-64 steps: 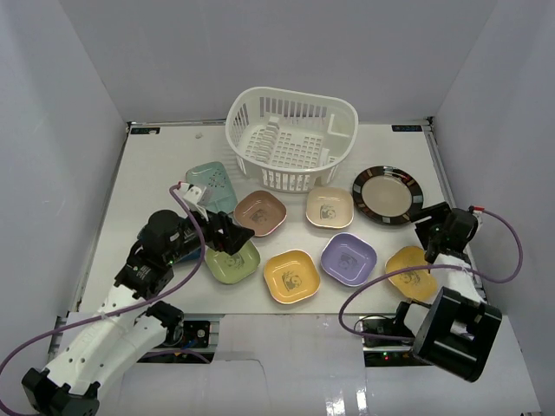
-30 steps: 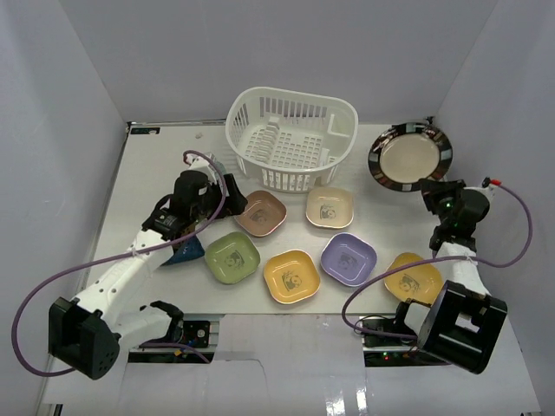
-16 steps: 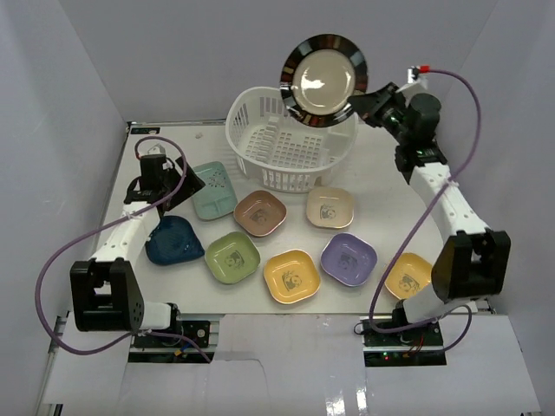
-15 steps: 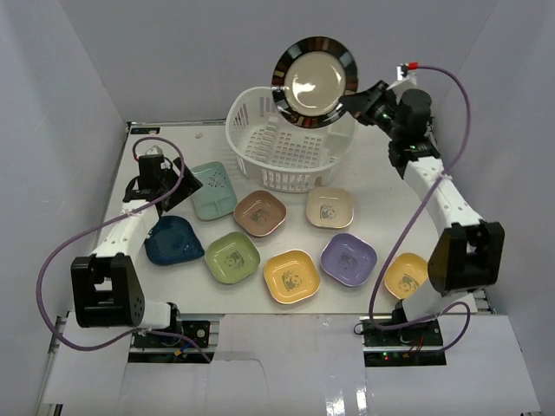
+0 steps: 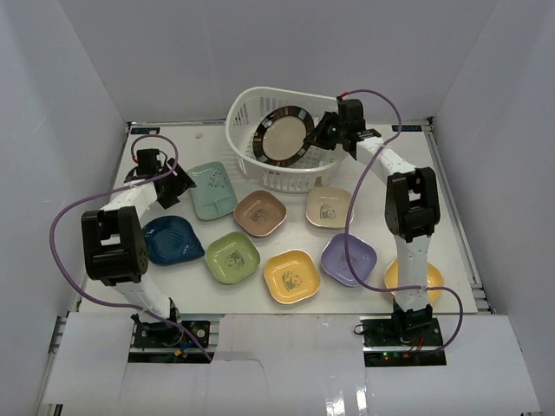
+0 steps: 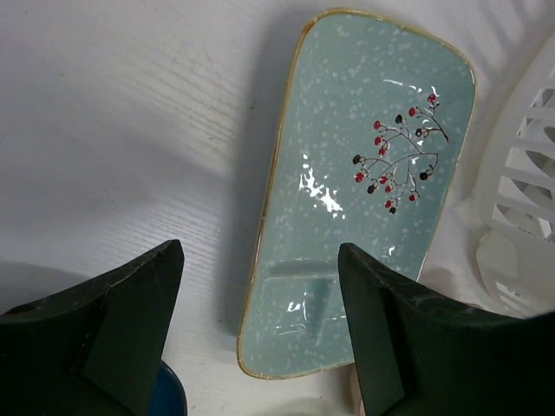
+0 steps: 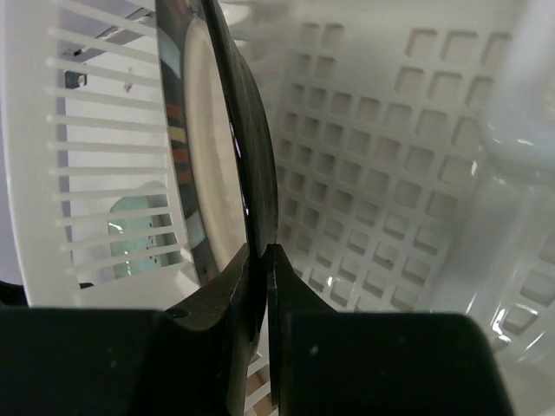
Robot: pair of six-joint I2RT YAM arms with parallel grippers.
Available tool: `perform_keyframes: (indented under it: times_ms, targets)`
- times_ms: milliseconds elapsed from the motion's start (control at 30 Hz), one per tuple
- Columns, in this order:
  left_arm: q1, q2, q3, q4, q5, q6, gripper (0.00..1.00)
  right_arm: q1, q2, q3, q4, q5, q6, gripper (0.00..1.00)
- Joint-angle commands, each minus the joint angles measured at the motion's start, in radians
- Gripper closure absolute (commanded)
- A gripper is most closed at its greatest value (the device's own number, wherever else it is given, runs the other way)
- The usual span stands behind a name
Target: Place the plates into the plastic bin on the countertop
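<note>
Eight plates lie on the counter (image 5: 451, 217) outside the plastic bin (image 5: 290, 179); one is inside it. At far left, the left claw (image 5: 176, 180) is spread wide and empty, low over the near end of the mint-green tray (image 5: 212, 191); the left wrist view shows its fingers straddling the tray's long edge with no visible contact. The dark blue dish (image 5: 172, 240) sits just beside that claw. Risk noted: the tray lies flat with a thin rim, so a shallow pinch could slip off, and a skewed descent could nudge the blue dish or push the tray against the bin wall close by. Moving right, the green dish (image 5: 232, 256), brown dish (image 5: 259, 212), yellow dish (image 5: 291, 276), beige dish (image 5: 329, 206), purple dish (image 5: 349, 258) and orange dish (image 5: 431, 282) rest flat and apart, the last partly hidden by the right arm. The black striped-rim plate (image 5: 282, 137) stands on edge inside the bin, tilted, with the right claw (image 5: 319, 137) clamped on its rim. Whether its lower edge is seated on the bin floor cannot be told. Judged hazard: letting go before it is supported would let it topple or clatter; a careless retreat could catch the rim and drag the light bin
</note>
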Motion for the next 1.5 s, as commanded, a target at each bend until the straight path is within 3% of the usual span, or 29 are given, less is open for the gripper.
perform_keyframes:
  times_ms: [0, 133, 200, 233, 267, 367, 467, 633, 700, 733, 767, 867, 1267, 1467]
  targets:
    - [0.008, 0.018, 0.06, 0.011, 0.023, 0.015, 0.18, -0.001, -0.052, 0.084, 0.14, -0.012, 0.017, 0.92]
    - [0.01, 0.073, 0.082, 0.009, 0.038, 0.016, 0.19, 0.003, -0.037, 0.064, 0.12, 0.002, 0.012, 0.92]
    - [0.01, 0.116, 0.093, 0.009, 0.051, 0.018, 0.22, 0.006, -0.034, 0.057, 0.114, 0.009, 0.007, 0.85]
    - [0.01, 0.127, 0.103, 0.009, 0.06, 0.016, 0.24, 0.008, -0.037, 0.05, 0.111, 0.009, 0.003, 0.79]
    - [0.01, 0.136, 0.105, 0.011, 0.072, 0.013, 0.25, 0.009, -0.037, 0.044, 0.111, 0.014, 0.003, 0.64]
    - [0.01, 0.165, 0.106, 0.037, 0.106, 0.007, 0.32, 0.011, -0.055, 0.018, 0.111, 0.023, -0.008, 0.43]
    - [0.01, 0.181, 0.099, 0.049, 0.109, 0.004, 0.42, 0.013, -0.077, -0.003, 0.108, 0.032, -0.023, 0.29]
    - [0.012, 0.21, 0.083, 0.086, 0.13, -0.027, 0.5, 0.019, -0.124, -0.012, 0.101, 0.035, -0.048, 0.14]
    - [0.013, 0.217, 0.076, 0.104, 0.131, -0.037, 0.67, 0.026, -0.146, -0.003, 0.083, 0.046, -0.084, 0.02]
    - [0.015, 0.217, 0.071, 0.112, 0.131, -0.042, 0.72, 0.028, -0.15, 0.01, 0.065, 0.052, -0.101, 0.03]
    - [0.022, 0.216, 0.065, 0.121, 0.134, -0.047, 0.86, 0.029, -0.16, 0.021, 0.037, 0.063, -0.118, 0.09]
    - [0.039, 0.207, 0.057, 0.135, 0.149, -0.057, 1.0, 0.039, -0.192, 0.009, 0.003, 0.071, -0.167, 0.1]
    - [0.081, -0.063, -0.05, 0.222, 0.235, -0.139, 1.0, 0.051, -0.213, -0.072, -0.054, 0.02, -0.249, 0.1]
    - [0.081, -0.287, -0.068, 0.256, 0.29, -0.172, 1.0, 0.069, -0.272, -0.097, -0.021, -0.019, -0.276, 0.02]
